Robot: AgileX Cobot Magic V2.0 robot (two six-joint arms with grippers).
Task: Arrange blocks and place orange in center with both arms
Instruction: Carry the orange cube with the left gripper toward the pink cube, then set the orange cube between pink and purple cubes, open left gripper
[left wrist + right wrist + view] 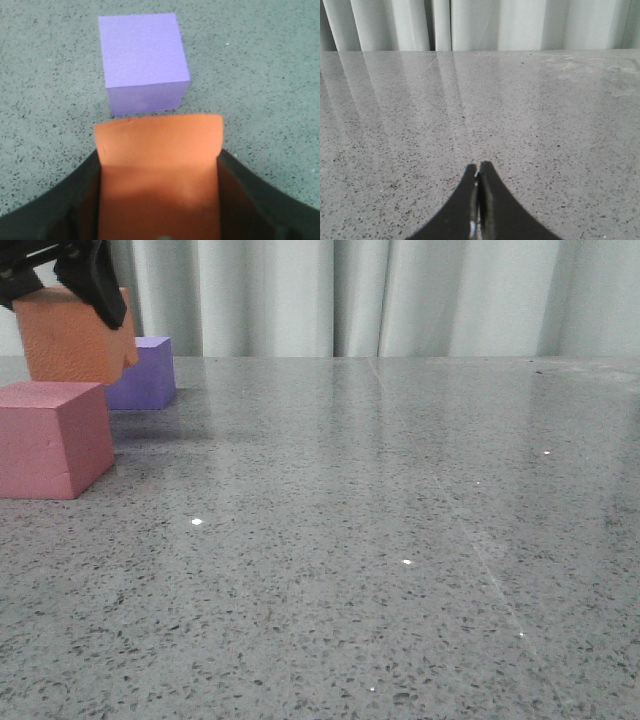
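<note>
Your left claw [159, 200] is clamped on the orange cube [72, 335], held clear above the table [380, 540] | gap lies below, between the pink-red cube [52, 438] nearer you and the purple cube [145, 373] behind; lower straight, little side room | right claw [478, 200] fingers together, holding nothing, over open table.

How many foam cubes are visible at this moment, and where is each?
3. The pink-red cube sits on the table at the front left; the purple cube sits behind it; the orange cube is held above them in the left pincer. None seems hidden.
</note>
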